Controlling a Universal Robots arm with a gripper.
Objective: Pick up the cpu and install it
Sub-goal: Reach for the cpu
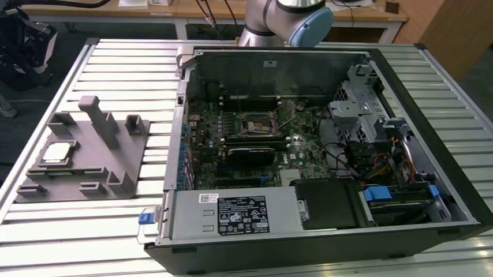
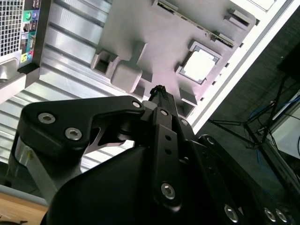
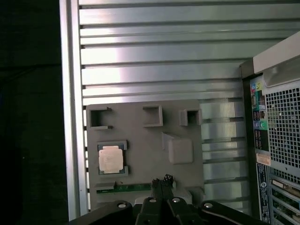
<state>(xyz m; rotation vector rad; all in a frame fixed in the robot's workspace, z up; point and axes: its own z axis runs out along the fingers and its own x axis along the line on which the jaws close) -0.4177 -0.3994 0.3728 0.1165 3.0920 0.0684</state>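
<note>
**CPU untouched in its fixture, gripper empty above**

The cpu [image 1: 58,152] lies flat in a recess of the grey fixture [image 1: 86,160] on the slatted surface [image 1: 123,69], at the exterior view's left and well apart from the open computer case [image 1: 308,69]. In the first wrist view the gripper [image 3: 162,179] hangs above the fixture, clenched on nothing and offset from the chip. The risk I judge likeliest is a misaligned descent striking the recess walls or the upright post [image 1: 97,118], which could tilt the cpu.

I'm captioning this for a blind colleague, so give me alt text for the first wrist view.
A silvery CPU sits in a pocket of a grey fixture on a slatted metal table, with the shut gripper above the fixture, not touching the CPU. The rear panel of a computer case stands beside the fixture.
</note>
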